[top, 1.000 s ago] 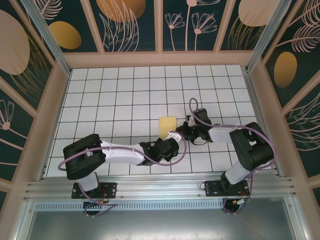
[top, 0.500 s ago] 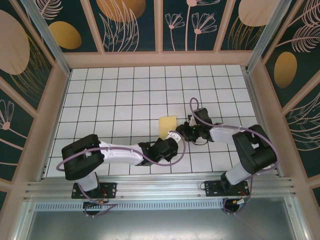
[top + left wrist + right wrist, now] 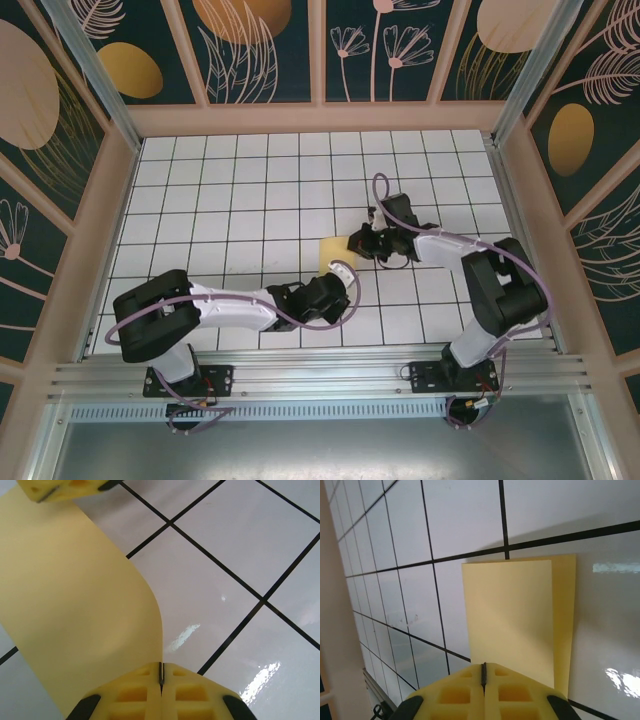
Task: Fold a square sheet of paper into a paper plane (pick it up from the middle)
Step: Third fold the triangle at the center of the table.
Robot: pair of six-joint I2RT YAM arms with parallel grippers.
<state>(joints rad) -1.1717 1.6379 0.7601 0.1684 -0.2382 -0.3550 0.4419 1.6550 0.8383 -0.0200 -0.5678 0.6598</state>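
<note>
Jaws closed, the left end effector [image 3: 161, 675] pinches the square sheet of paper [image 3: 510, 620], likely steadying its fold.

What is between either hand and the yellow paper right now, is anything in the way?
Nothing visible is in the way. The left hand is shut on one end of the folded sheet of paper. The right hand is shut but empty, above the paper. The paper curves up to the left hand above the tiled table.
</note>
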